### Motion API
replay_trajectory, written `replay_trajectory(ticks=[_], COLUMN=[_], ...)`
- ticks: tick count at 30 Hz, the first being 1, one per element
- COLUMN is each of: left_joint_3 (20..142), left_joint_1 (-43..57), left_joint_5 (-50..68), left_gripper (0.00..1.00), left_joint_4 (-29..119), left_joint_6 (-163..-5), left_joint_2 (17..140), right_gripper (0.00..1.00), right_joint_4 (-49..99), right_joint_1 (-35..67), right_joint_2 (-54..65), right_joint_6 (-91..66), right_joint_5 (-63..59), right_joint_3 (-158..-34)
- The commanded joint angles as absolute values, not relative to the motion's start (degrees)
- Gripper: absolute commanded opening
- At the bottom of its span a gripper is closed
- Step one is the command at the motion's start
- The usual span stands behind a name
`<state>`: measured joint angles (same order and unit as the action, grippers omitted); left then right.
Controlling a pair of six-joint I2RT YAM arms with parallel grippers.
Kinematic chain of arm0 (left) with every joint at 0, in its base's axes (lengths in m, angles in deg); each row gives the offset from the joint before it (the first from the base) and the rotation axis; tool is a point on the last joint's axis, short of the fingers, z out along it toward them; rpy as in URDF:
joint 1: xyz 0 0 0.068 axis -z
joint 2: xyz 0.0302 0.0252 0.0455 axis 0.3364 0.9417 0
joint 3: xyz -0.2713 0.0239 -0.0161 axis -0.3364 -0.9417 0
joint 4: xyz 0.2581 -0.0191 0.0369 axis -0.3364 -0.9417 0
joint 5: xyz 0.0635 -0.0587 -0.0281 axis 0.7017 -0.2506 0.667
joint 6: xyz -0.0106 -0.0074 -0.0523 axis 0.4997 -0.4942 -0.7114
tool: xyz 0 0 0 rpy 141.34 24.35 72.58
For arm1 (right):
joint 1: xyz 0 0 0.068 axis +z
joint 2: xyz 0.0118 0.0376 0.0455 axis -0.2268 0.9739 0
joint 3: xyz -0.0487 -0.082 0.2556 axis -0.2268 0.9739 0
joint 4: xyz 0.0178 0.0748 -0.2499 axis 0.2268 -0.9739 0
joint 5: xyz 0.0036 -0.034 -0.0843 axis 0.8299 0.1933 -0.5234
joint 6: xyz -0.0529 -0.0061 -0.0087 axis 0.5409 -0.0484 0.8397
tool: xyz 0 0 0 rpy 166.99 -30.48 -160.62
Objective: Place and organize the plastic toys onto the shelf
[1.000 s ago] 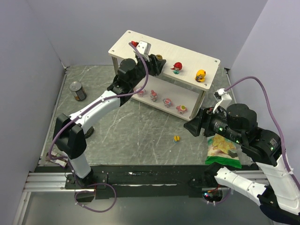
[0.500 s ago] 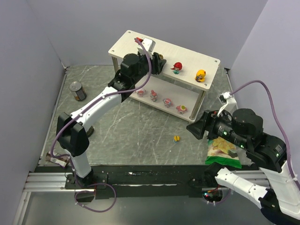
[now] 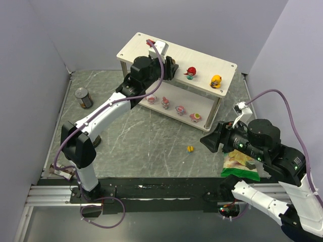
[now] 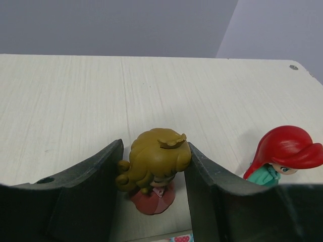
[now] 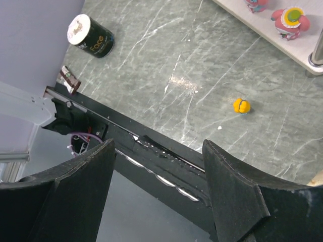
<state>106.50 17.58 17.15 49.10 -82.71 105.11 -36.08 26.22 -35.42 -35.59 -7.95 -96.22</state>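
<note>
- Left gripper is closed round a brown-haired plastic figurine in a dark-pink dress. Both pads touch its hair, and the toy stands upright btwn the jaws w/ its base on the board.
- Change vs a sec ago: this arm has edged slightly along the top board of the pale two-tier wooden shelf with silver posts, wrist turned a little, otherwise parked. I read that as set-down done, letting go next.
- Right gripper is spread wide, nothing btwn the fingers. It has barely moved and still hangs over the grey-green marbled table.
- Ahead of & below right gripper: a tiny yellow-orange plastic toy, alone on the table, well apart from the shelf. Prob. the next pick, and the only toy I see off the shelf.
- Just right of left gripper, same board: a red-haired figurine in a teal top, upright, not touching the held one. Further right is a yellow round-headed figurine.
- Below left gripper, lower tier: a row of pink-and-white figurines, four visible. Others may hide behind the arm.
- Held toy's look: glossy hard plastic, big rounded head w/ a small bump on top, short flared skirt. Seems top-heavy, so it could tip if a pad drags on release.
</note>
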Motion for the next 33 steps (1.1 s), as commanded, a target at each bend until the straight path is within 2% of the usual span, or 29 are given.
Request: replay_trajectory(ticks=[1,7,15,22,33], left_joint_3=[107.4,105.0,105.1,105.3,98.5], left_joint_1=[17.5,17.6,17.5,17.5,17.5], left_joint_5=[18.7,18.9,18.6,18.9,21.1], left_gripper=[0.58,0.73,0.83,0.97,0.99], left_joint_4=[43.5,45.3,45.9,46.2,53.3], left_joint_6=[-80.8,-80.4,-79.8,-79.0,-77.8], left_joint_2=[106.3,104.9,104.3,102.5,93.5], right_gripper=[0.76,0.77,0.77,0.77,0.78], right_joint_4=[-33.8,-33.8,-34.1,-34.1,-35.6], right_joint_1=[25.8,25.9,25.8,25.9,25.8], right_joint_2=[-34.2,-34.2,-34.1,-33.9,-32.5], right_joint_6=[-34.4,-34.2,-34.4,-34.7,-36.4], right_joint_5=[-7.6,-7.8,-8.0,-8.3,-9.2], right_joint_3=[-96.9,-96.8,-97.0,-97.3,-96.8])
